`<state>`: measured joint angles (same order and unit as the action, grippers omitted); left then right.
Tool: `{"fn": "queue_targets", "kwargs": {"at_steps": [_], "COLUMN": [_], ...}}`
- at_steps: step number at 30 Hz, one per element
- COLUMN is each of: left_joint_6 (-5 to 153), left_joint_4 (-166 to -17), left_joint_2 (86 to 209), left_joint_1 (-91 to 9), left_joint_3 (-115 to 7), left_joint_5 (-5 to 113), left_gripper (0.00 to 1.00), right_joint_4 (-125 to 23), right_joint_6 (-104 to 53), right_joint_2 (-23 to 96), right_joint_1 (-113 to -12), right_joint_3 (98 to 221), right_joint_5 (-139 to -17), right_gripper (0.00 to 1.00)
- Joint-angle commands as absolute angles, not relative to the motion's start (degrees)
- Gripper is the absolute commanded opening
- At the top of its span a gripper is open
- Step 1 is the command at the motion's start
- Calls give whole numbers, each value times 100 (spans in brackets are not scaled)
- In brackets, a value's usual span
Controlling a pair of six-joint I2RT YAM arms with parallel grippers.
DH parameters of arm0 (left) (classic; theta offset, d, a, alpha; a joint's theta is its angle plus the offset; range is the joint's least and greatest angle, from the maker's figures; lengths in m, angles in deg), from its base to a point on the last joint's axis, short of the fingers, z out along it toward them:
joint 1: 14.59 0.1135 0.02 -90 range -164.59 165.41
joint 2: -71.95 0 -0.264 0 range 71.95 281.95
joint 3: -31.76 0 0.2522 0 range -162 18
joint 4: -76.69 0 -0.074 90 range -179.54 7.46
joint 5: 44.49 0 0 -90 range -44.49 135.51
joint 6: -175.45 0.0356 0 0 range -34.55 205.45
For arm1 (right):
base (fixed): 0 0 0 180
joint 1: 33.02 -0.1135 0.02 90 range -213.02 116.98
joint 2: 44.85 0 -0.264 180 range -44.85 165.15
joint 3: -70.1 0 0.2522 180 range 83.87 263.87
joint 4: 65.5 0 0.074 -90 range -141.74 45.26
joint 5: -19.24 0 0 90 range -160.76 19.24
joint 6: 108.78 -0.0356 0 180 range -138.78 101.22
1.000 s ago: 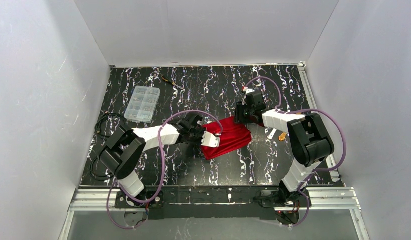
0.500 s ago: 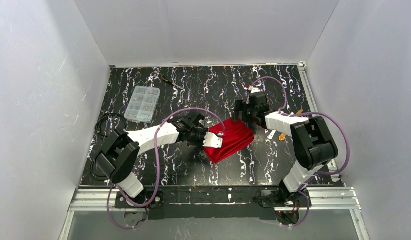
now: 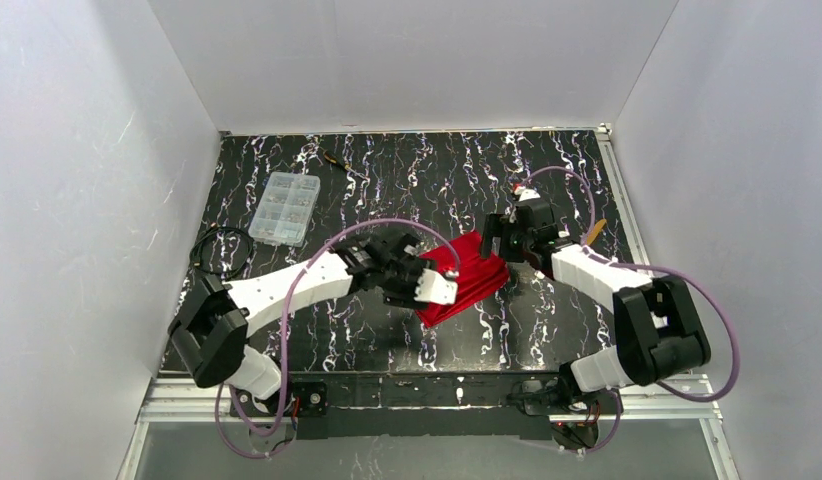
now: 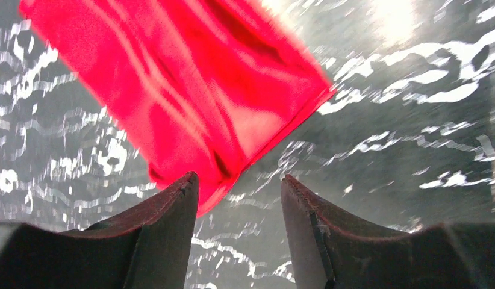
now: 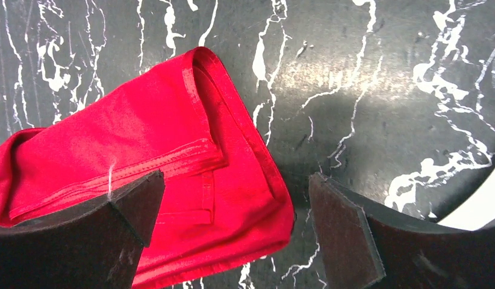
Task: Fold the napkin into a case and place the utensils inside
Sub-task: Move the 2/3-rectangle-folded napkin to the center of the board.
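Folding looks done: the red napkin (image 3: 473, 274) lies as a layered case in the middle of the tabletop (image 3: 387, 180), with left jaws and right jaws both released beside its ends. The next move is probably fetching the yellow-gold utensil (image 3: 595, 231) on the right.

Black marbled table (image 3: 407, 170) with red napkin (image 3: 474, 272) and clear compartment box (image 3: 285, 208)

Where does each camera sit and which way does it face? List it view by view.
Top external: above and behind the robot, looking down on the table; left arm and right arm show.
Left wrist: on the left arm, facing down at the napkin; the open left gripper shows.
Right wrist: on the right arm, facing down at the napkin's folded end; the open right gripper shows.
Shared: all show the napkin.
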<state>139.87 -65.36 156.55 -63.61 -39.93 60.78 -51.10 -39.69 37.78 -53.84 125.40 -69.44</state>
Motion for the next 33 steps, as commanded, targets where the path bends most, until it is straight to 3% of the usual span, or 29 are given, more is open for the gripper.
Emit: {"fn": "queue_targets", "kwargs": {"at_steps": [1,5,9,11,15,17,20,24,33], "left_joint_6": [13615,13276,13307,13321,13329,13334,13355,13567,14312], "left_joint_4": [-6247,-6393,-6721,-6770,-6944,-6974,-6967,-7048,-7259], "left_joint_2": [15911,16362,16629,16862,17066,17049,17076,17122,16744], "left_joint_1": [-7096,-7471,-7823,-7875,-7869,-7875,-7875,-7869,-7256], "left_joint_3": [-4268,-4477,-4318,-4305,-4208,-4102,-3961,-3663,-2861], "left_joint_5": [6246,6050,5594,5300,5031,5142,5261,5099,4880], "left_gripper": [51,49,48,46,43,43,42,37,2], "right_joint_4": [-4746,-4888,-4522,-5026,-4860,-4474,-4355,-3991,-3790], "right_joint_6": [-4084,-4896,-4971,-5233,-5147,-4955,-4889,-4685,-4689], "right_joint_2": [3255,3108,4155,4378,3879,3701,3353,3159,2419], "right_joint_1": [-5175,-4438,-3942,-3897,-3946,-3966,-3969,-4065,-4077], "right_joint_3": [12494,12336,12780,12628,12543,12658,12658,12789,12501], "right_joint_5": [-7044,-7960,-9439,-9980,-9076,-8630,-8210,-7931,-7396], "right_gripper": [99,99,98,90,79,83,98,99,99]}}
